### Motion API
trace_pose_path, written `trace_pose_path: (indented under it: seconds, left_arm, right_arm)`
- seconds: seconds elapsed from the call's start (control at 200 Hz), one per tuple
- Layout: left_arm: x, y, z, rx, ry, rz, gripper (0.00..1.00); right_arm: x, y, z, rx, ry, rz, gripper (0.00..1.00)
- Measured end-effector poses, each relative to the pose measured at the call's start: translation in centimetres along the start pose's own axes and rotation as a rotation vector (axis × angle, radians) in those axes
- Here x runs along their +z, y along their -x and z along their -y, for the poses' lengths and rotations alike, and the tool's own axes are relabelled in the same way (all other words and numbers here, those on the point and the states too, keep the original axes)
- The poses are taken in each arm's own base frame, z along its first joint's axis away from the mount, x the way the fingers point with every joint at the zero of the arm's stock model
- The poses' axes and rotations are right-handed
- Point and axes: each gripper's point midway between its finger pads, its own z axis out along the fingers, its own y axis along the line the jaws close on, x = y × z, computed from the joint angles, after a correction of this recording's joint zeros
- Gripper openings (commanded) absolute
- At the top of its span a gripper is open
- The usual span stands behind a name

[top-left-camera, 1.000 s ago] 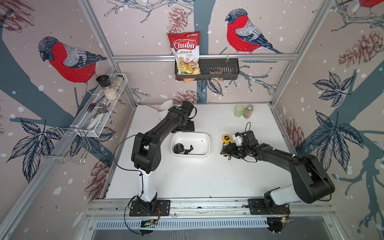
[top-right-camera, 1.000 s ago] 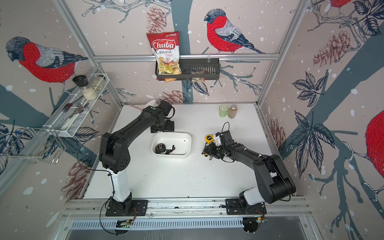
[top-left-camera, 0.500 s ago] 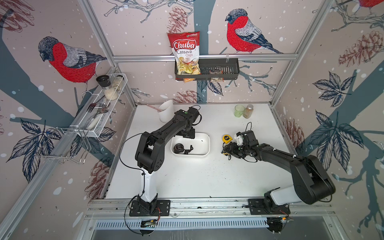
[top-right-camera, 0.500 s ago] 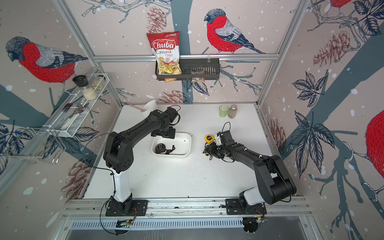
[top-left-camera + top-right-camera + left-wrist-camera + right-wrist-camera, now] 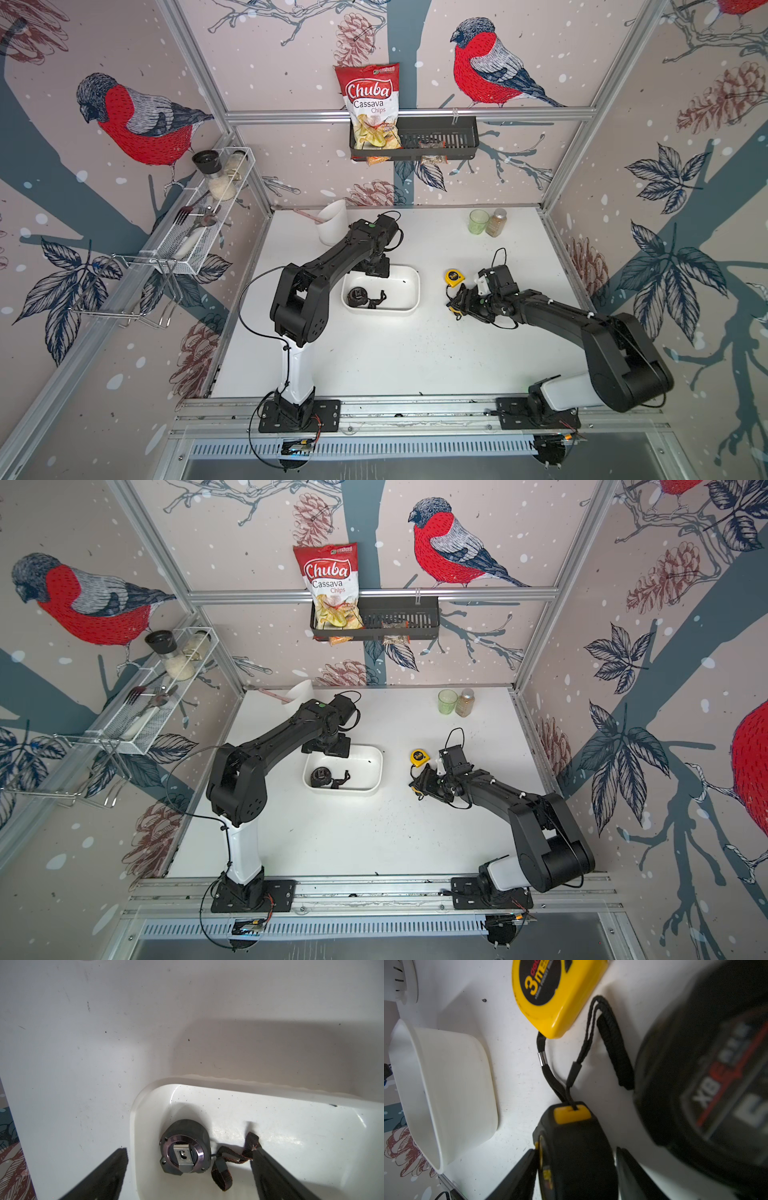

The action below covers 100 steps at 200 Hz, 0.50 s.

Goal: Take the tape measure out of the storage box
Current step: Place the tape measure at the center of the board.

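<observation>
The white table is carrying the storage box at its middle, and one tape measure is lying in it: a dark grey round-bodied tape measure, flat on the floor near a corner, belt clip facing up. The left end effector is hanging over it with its jaws spread wide. In the left wrist view one fingertip seems to be standing outside the box wall and the other is lying over the wrist strap. To do this reach well, I judge, the arm should be shifting toward the box's middle until both tips are inside. It should then be dropping to straddle the case's flanks, not the loose strap. The case is sitting close to the wall, so there is little room for the near finger, and a clipped rim would likely shove the light box. A straight lift clear of the rim looks safest. Off to the side, the right end effector is flanking a black-and-yellow tape measure on the table, parted rather than pinching. A yellow tape measure is lying just beyond it.
</observation>
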Motion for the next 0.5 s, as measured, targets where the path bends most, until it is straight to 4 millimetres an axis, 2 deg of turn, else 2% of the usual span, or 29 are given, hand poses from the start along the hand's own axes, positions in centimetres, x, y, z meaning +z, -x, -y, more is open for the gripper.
trace_pose_path:
  seconds: [0.33,0.5]
  left_arm:
    - [0.4,-0.5,0.0,0.005,0.002,-0.015,0.97]
    - [1.1,-1.4,0.0,0.036,0.012,-0.038,0.97]
  right_arm:
    - [-0.9,-0.2,0.6,0.003,-0.037,0.015,0.90]
    - [-2.3,0.4,-0.4,-0.015,-0.009,0.060,0.94]
